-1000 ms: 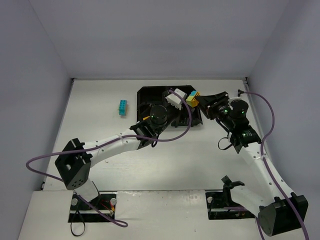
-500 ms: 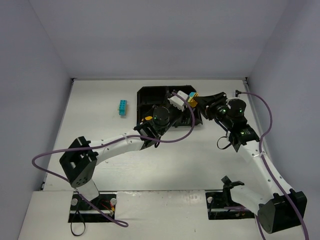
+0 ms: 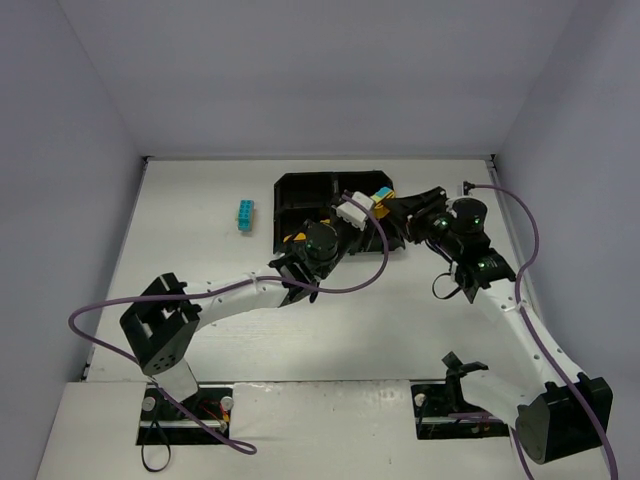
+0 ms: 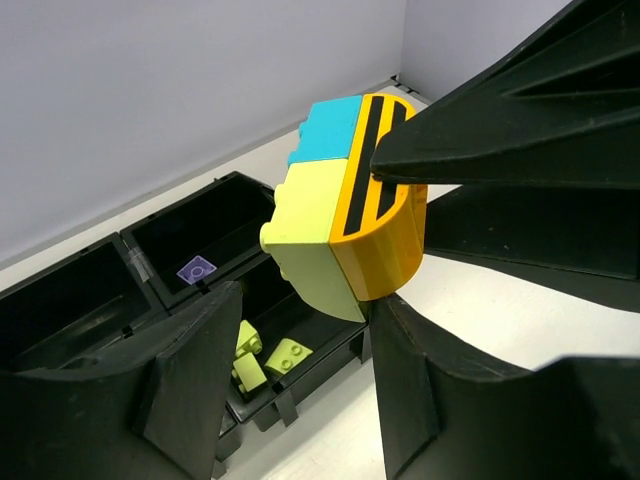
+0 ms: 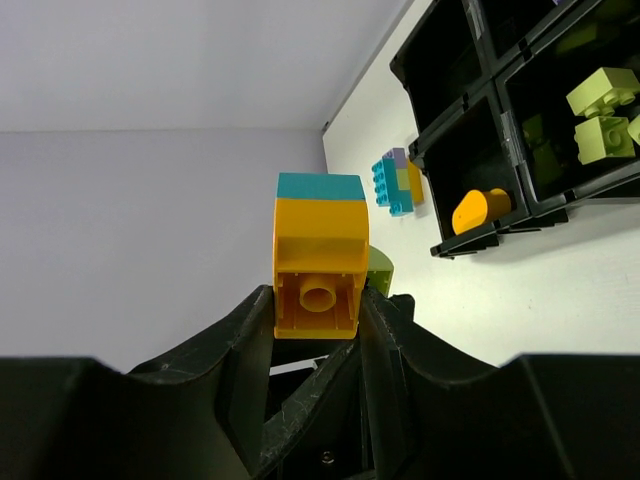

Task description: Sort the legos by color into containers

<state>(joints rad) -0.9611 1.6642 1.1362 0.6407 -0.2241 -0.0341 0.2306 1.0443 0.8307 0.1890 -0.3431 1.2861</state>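
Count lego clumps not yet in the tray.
2. One stack lies on the table left of the tray; one cyan-lime-orange clump is held in the right claw near the tray's far right corner. Others may be hidden.

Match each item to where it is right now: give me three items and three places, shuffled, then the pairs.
Items:
1. orange-cyan-lime stack
2. loose lime bricks
3. cyan-faced stack

Places:
A. on the table, outside the tray
B. between the right fingers
C. in a tray compartment

Pairs: 1-B, 2-C, 3-A
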